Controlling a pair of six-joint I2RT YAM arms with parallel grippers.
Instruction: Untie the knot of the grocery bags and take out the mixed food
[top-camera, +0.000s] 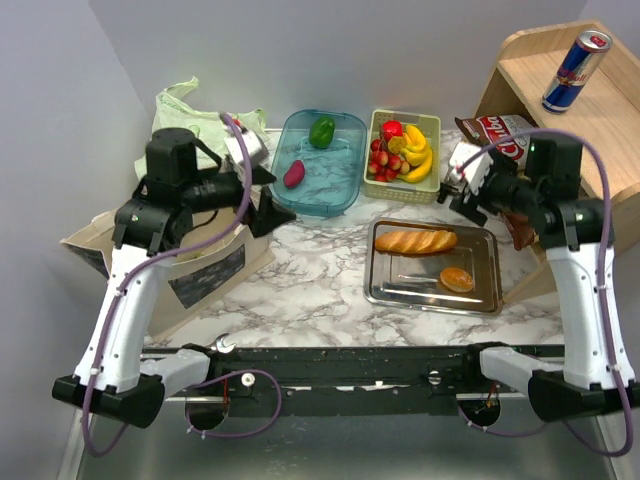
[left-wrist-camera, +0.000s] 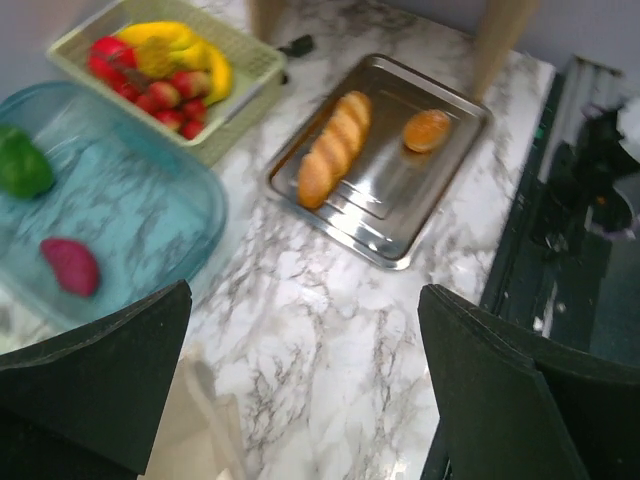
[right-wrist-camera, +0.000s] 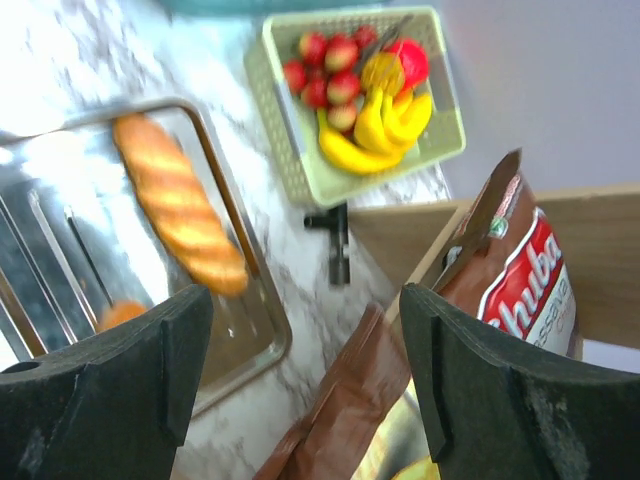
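At the far left, the pale green bag (top-camera: 188, 112) sits crumpled against the back wall, partly hidden by the left arm. Its knot cannot be made out from here; it may lie behind the arm. In front of it the beige canvas tote (top-camera: 190, 262) rests on the marble tabletop (top-camera: 300, 292) with its dark printed panel facing forward.

The left pincer (top-camera: 272, 197) hangs above the tabletop just beside the tote's right edge. Its fingers are spread wide with nothing between them.

Next comes a clear blue tub (top-camera: 345, 190) holding a green bell pepper (top-camera: 322, 131) and a magenta-red vegetable (top-camera: 294, 174), the two well apart. To its right, a pale green basket (top-camera: 432, 125) holds bananas (top-camera: 416, 152) and strawberries (top-camera: 383, 160). Nearer the arms, a steel tray (top-camera: 480, 300) carries a bread loaf (top-camera: 415, 240) and a bun (top-camera: 457, 278).

The right pincer (top-camera: 458, 190) hovers by the basket's right side, its fingers standing apart. In the right wrist view a brown crisp bag (right-wrist-camera: 335, 410) shows between them, though contact is not clear. A red crisp bag (right-wrist-camera: 525, 285) leans against the wooden shelf (top-camera: 590, 140), where a blue-silver drink can (top-camera: 577, 70) stands.
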